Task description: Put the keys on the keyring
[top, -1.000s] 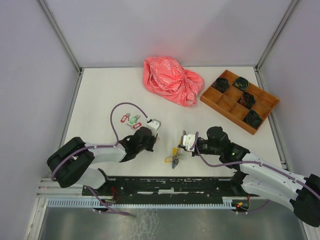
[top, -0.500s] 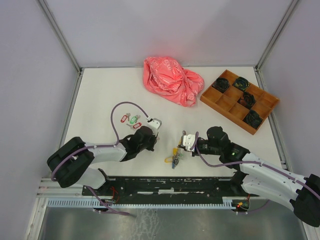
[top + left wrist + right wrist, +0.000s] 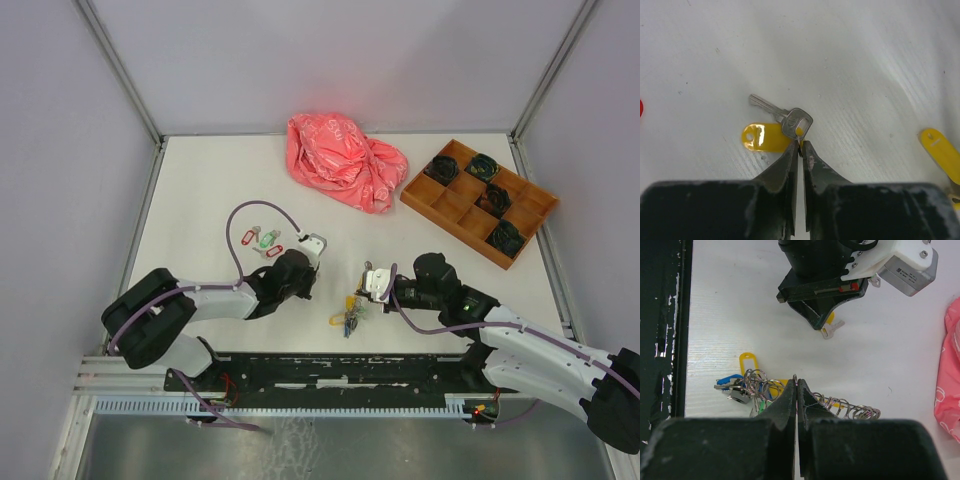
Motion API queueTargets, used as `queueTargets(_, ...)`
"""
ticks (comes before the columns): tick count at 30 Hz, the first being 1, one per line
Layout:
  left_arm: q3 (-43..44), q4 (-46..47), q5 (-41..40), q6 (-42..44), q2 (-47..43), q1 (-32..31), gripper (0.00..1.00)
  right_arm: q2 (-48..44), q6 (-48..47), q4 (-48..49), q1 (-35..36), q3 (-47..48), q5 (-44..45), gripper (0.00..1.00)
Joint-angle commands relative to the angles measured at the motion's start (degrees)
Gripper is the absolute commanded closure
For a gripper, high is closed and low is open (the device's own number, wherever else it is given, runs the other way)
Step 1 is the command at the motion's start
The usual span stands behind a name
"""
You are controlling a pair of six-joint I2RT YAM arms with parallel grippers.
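2 red-tagged keys [image 3: 245, 237], 1 green-tagged key [image 3: 265, 238]

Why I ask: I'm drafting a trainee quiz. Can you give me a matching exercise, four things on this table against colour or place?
1 bag; 2 tray; 3 loose key; 4 key bunch.
a brown, back right; b yellow tag, at the left gripper's tips; c pink, back middle; d front middle.
Pairs: 1-c, 2-a, 3-b, 4-d.
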Motion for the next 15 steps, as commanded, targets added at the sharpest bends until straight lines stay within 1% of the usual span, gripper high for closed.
queueTargets(1, 1.0, -0.4, -1.3, 0.7, 1.0, -0.3, 0.92, -0.6, -0.1, 3.1, 0.2, 3.0, -1.2, 1.00)
queueTargets(2, 1.0, -0.5, -1.5, 0.7, 0.8, -0.3, 0.96, -0.6, -0.1, 3.2, 0.3, 3.0, -1.2, 1.00)
queueTargets(3, 1.0, -0.6, -1.8, 0.7, 0.7, -0.3, 0.97, -0.6, 0.0, 3.1, 0.2, 3.0, -1.2, 0.99)
queueTargets(6, 0.4, -0.7, -2.7, 0.8, -0.8, -0.3, 0.97, -0.7, -0.1, 3.1, 0.3, 3.0, -1.3, 0.99)
queueTargets(15, -2.4, 1.4, -4.3, 3.7, -10.5, -0.2, 0.97, -1.4, -0.3, 3.1, 0.2, 3.0, -1.6, 0.99)
